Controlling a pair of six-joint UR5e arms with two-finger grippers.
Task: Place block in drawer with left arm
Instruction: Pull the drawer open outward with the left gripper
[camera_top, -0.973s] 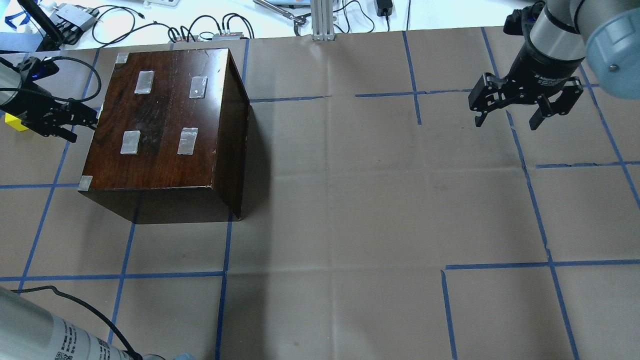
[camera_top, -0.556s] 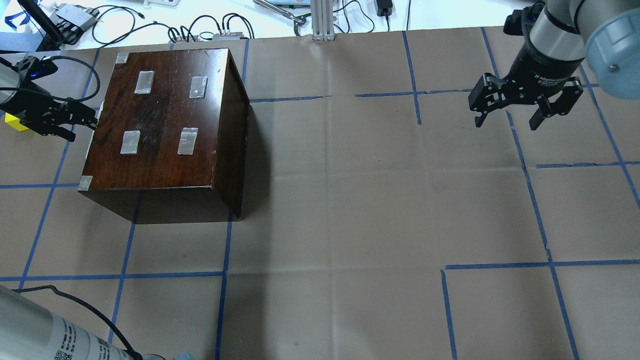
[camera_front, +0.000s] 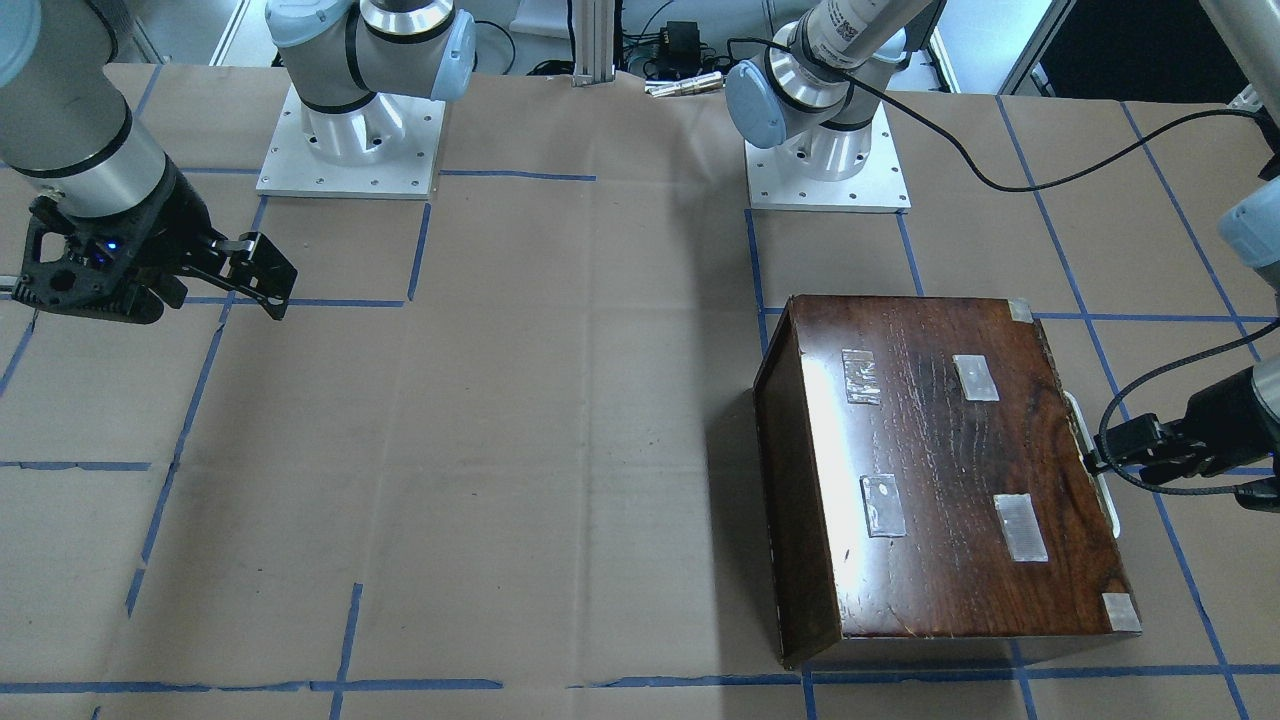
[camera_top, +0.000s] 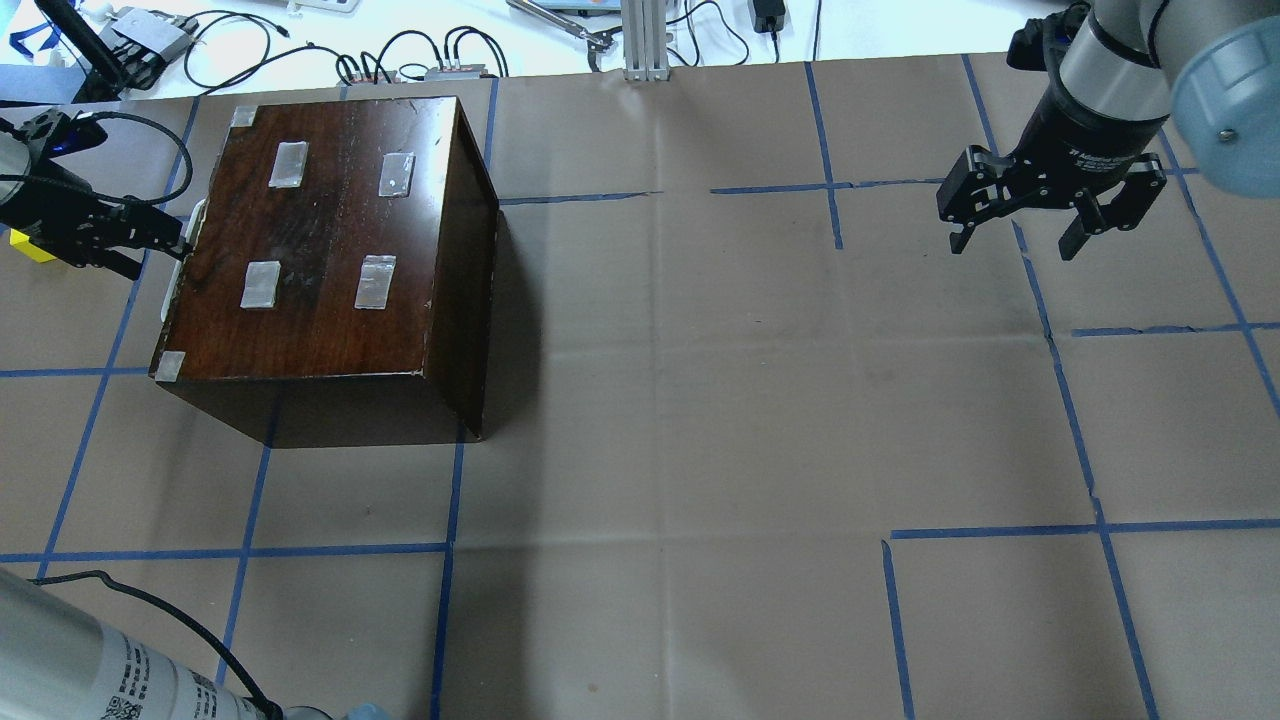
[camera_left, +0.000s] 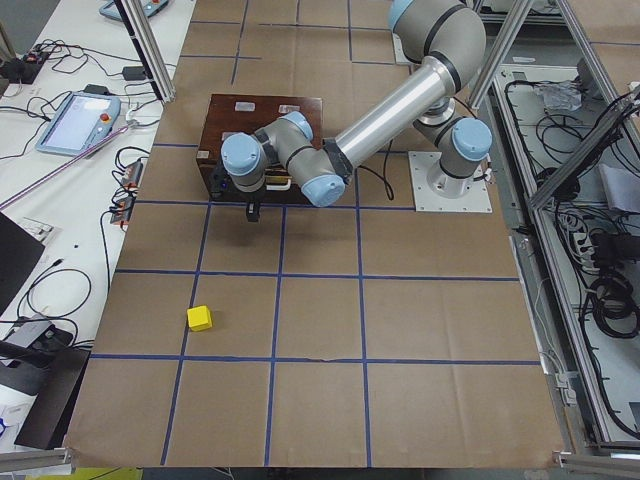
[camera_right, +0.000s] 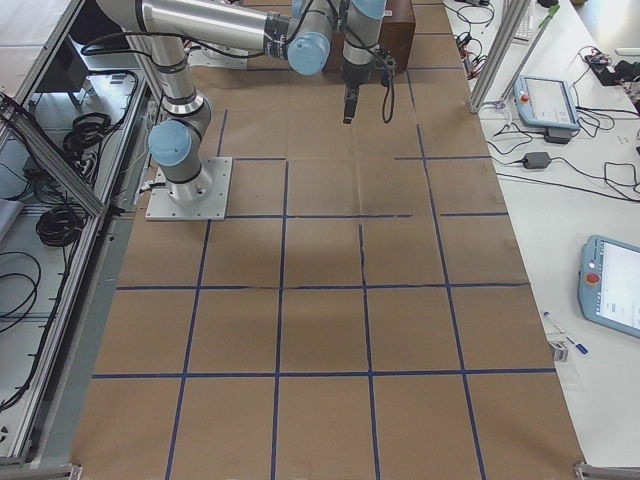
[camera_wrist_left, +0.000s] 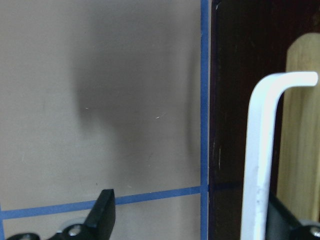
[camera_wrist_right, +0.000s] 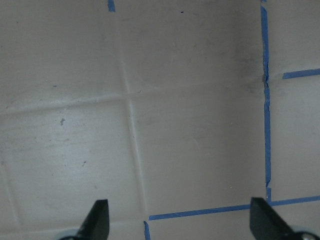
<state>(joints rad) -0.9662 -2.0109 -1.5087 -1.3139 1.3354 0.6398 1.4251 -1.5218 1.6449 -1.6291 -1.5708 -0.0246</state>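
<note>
Black left gripper (camera_top: 158, 240): spread wide around the white handle (camera_wrist_left: 260, 150) of the pale wooden drawer (camera_wrist_left: 302, 125).
Small yellow cube (camera_left: 200, 318): we see it on the brown paper (camera_left: 440, 320), well apart from the dark glossy box (camera_top: 320, 240).
Black right gripper (camera_top: 1012, 247): wide, empty.

Block (camera_top: 28, 248) half hidden behind left gripper (camera_top: 158, 252), drawer (camera_wrist_left: 302, 125) mostly inside dark box (camera_top: 320, 230), handle (camera_wrist_left: 260, 150) cut off below

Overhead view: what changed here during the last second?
The left gripper, hooked on the white handle, drew back toward the view's left, pulling the drawer slightly out of the dark box. The right gripper and yellow block stayed put.
</note>
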